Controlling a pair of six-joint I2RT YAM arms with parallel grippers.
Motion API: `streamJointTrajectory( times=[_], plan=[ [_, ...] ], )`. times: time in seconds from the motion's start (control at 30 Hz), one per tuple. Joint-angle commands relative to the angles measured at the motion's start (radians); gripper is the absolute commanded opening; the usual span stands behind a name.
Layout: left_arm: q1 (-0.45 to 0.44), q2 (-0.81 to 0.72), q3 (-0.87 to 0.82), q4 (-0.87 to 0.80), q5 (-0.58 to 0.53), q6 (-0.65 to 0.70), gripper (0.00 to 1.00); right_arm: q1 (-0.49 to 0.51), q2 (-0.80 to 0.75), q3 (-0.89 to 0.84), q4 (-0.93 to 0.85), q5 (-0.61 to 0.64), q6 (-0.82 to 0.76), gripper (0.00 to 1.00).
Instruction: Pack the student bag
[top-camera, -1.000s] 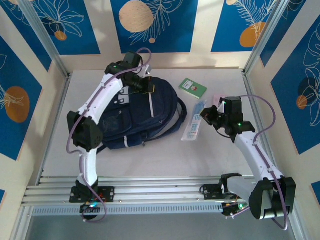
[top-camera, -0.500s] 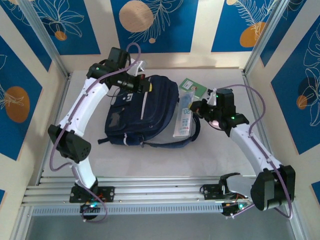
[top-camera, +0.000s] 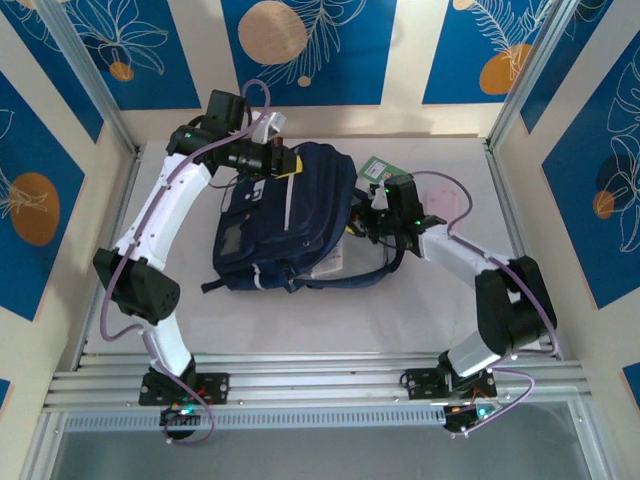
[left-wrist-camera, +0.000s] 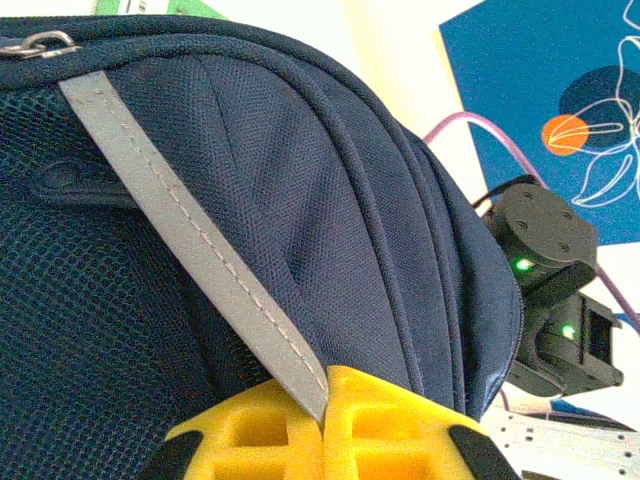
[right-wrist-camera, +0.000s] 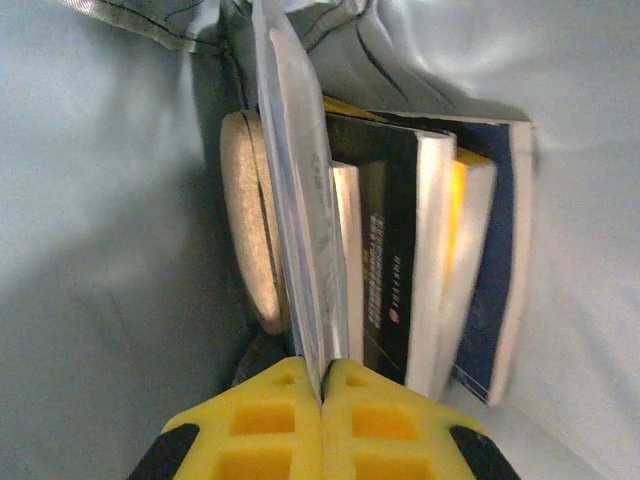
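Top external: I log one student bag (top-camera: 285, 225), navy with a pale stripe, its upper side held raised above the white surface (top-camera: 400, 310).

- Left arm (top-camera: 165, 210): I see it reach the bag's far-left corner.
- Right arm (top-camera: 460, 255): its wrist is pushed into the bag's right side.
- Green card (top-camera: 378, 167): just beyond the bag's far-right corner.
- Pink sheet (top-camera: 447, 203): to the right of the bag, well apart from it.

Left wrist: I read the left jaws as closed, yellow pads (left-wrist-camera: 260, 430) pinching the end of the bag's grey stripe (left-wrist-camera: 190, 250), with navy fabric rising above them.

Right wrist: I am looking inside the bag, at its pale lining (right-wrist-camera: 100, 220).

- Right jaws: pressed together on the edge of a thin clear packet (right-wrist-camera: 295, 200).
- Round tan disc (right-wrist-camera: 248, 235): against the packet's left face.
- Books (right-wrist-camera: 420, 260): standing on edge to the packet's right.
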Motion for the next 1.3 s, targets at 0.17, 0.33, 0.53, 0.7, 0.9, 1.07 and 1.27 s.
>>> streamJointTrajectory(
  times=[0.17, 0.33, 0.53, 0.7, 0.9, 1.07, 1.27],
  plan=[
    [0.020, -0.071, 0.036, 0.188, 0.159, -0.013, 0.00, 0.059, 0.166, 0.187, 0.122, 0.057, 0.065, 0.00],
    [0.027, -0.028, 0.062, 0.219, 0.168, -0.056, 0.00, 0.151, 0.276, 0.245, 0.197, 0.146, 0.142, 0.00],
    [0.042, 0.026, 0.106, 0.264, 0.181, -0.110, 0.00, 0.296, 0.397, 0.353, 0.168, 0.368, 0.204, 0.11],
    [0.063, 0.040, 0.104, 0.273, 0.184, -0.127, 0.00, 0.330, 0.479, 0.454, 0.132, 0.347, 0.179, 0.60],
    [0.108, 0.020, 0.062, 0.289, 0.174, -0.152, 0.00, 0.306, 0.354, 0.392, 0.064, 0.350, 0.028, 0.83],
    [0.161, -0.030, -0.029, 0.347, 0.149, -0.206, 0.00, 0.259, 0.230, 0.260, 0.120, 0.283, -0.033, 0.90],
    [0.199, -0.089, -0.143, 0.385, 0.098, -0.229, 0.00, 0.201, 0.121, 0.192, 0.126, 0.167, -0.136, 0.99]
  ],
)
